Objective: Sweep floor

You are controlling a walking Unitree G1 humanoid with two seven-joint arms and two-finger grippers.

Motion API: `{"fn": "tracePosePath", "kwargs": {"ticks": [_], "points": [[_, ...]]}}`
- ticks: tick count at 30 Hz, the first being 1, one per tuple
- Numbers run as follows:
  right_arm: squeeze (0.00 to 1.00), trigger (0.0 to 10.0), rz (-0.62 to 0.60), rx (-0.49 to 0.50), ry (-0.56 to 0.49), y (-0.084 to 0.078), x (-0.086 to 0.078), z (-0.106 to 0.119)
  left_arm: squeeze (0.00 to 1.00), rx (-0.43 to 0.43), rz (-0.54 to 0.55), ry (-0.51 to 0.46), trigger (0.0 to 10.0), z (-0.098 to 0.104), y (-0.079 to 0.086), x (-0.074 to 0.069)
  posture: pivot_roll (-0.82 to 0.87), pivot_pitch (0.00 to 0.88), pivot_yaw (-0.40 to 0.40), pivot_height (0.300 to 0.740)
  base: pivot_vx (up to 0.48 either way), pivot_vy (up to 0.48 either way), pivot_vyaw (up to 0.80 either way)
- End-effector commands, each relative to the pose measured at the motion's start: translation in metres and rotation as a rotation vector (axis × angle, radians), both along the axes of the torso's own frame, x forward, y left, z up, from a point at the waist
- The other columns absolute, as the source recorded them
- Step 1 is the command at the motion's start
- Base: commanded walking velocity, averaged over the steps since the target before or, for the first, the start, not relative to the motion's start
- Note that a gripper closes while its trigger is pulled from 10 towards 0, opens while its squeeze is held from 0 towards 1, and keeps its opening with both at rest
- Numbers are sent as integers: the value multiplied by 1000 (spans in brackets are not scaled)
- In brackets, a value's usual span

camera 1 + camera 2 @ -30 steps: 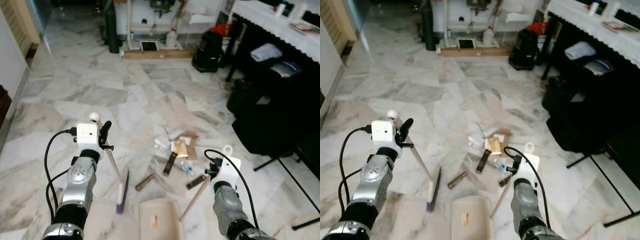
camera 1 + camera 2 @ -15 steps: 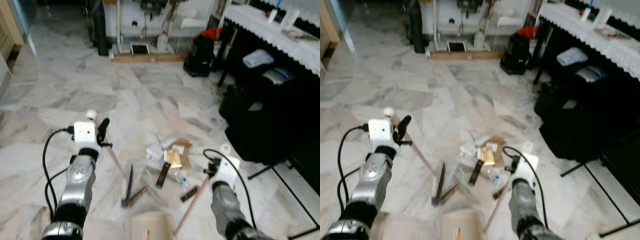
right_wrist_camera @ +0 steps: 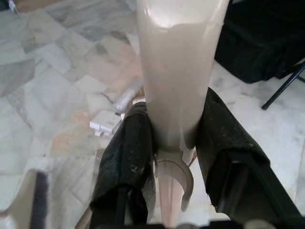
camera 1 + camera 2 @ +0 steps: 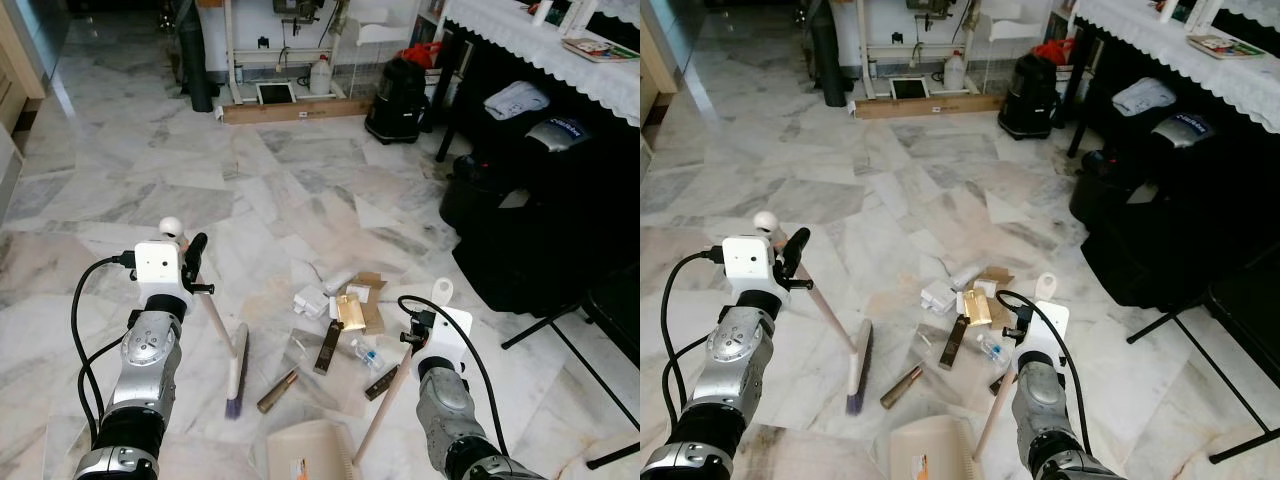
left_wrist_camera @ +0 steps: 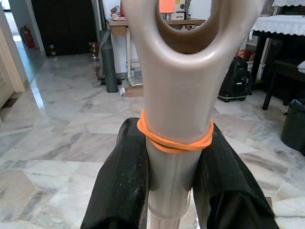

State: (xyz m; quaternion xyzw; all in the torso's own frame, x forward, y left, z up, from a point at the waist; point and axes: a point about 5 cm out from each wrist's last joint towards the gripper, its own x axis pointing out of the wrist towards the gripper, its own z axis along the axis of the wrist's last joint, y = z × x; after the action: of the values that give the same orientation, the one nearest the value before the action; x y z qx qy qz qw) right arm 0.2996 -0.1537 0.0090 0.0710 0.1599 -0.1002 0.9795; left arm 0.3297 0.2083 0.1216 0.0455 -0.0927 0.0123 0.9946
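My left gripper [image 4: 193, 268] is shut on the beige handle of a small broom [image 4: 236, 372], whose purple bristles rest on the marble floor left of the litter. An orange rubber band [image 5: 174, 141] circles the handle between the black fingers [image 5: 125, 183]. My right gripper [image 4: 415, 345] is shut on the beige handle of a dustpan [image 4: 306, 454], which lies on the floor at the near edge. Between them lies a pile of litter [image 4: 340, 312]: white packets, a gold wrapper, brown cardboard, dark sticks and a brown tube [image 4: 277, 391].
Black bags [image 4: 520, 220] and a table with a white lace cloth [image 4: 540, 40] stand on the right, with a black stand's legs [image 4: 560, 345] nearby. A black vacuum [image 4: 400, 100], a white jug [image 4: 320, 75] and a wooden board [image 4: 290, 108] are at the back. Open marble floor lies ahead left.
The broom head has shifted left, away from the brown tube, with its bristles facing the litter. The view has shifted a little. Both grippers keep their hold.
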Motion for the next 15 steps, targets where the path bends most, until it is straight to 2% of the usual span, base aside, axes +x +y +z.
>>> {"fn": "tracePosePath", "kwargs": {"ticks": [1,7,15], "points": [[0,10000,9,-47,-64,-3,6,10,0,12,-9,-67,10000,15,-1,3,72,25,-70,740,0,0,0],[0,10000,11,-62,-96,-1,9,15,0,11,-16,-70,10000,17,-1,4,72,24,-68,740,0,0,0],[0,10000,23,-104,-58,-1,4,8,0,8,-21,-69,10000,15,-4,3,73,29,-68,740,0,0,0]]}}
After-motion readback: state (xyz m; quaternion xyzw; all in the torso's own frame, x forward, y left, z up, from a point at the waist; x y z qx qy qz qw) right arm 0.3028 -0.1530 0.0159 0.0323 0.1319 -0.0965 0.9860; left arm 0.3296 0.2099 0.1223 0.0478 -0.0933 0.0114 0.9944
